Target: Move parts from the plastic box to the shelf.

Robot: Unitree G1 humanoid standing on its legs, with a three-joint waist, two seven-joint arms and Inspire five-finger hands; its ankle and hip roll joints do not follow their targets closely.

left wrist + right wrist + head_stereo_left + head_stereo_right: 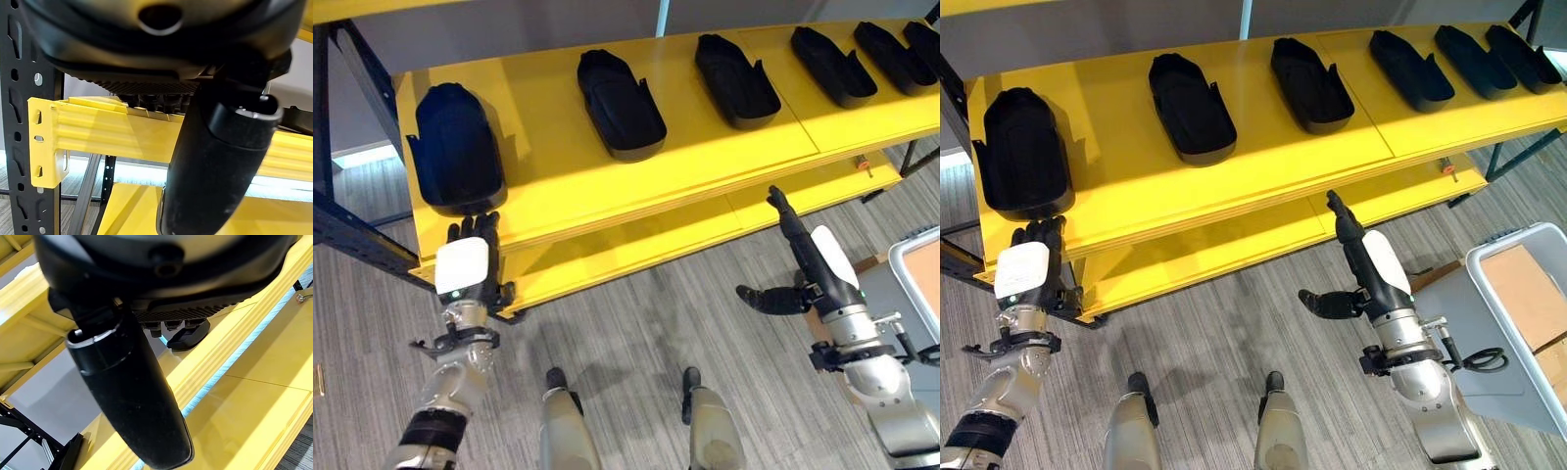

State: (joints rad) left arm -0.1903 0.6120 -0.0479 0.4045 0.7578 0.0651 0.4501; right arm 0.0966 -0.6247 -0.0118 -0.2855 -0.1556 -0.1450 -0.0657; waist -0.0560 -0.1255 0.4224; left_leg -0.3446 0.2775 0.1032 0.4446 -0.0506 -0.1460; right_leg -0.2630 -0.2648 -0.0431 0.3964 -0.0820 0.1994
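Several black moulded parts lie in a row on the yellow shelf (548, 186): the leftmost part (455, 147), a second part (620, 103), a third part (736, 78) and more to the right. My left hand (465, 264) is raised with straight fingers at the shelf's front edge, just below the leftmost part, and holds nothing. My right hand (808, 259) is open and empty in front of the lower shelf board (656, 245), fingers straight and thumb (132, 396) spread out. The grey plastic box (1489, 284) stands at the far right, to the right of my right arm.
Brown cardboard-like pieces (1528, 284) lie inside the box. A dark steel upright (29, 98) carries the yellow shelf beam (98, 132) at the left end. Grey carpet floor (636, 333) stretches in front of the rack.
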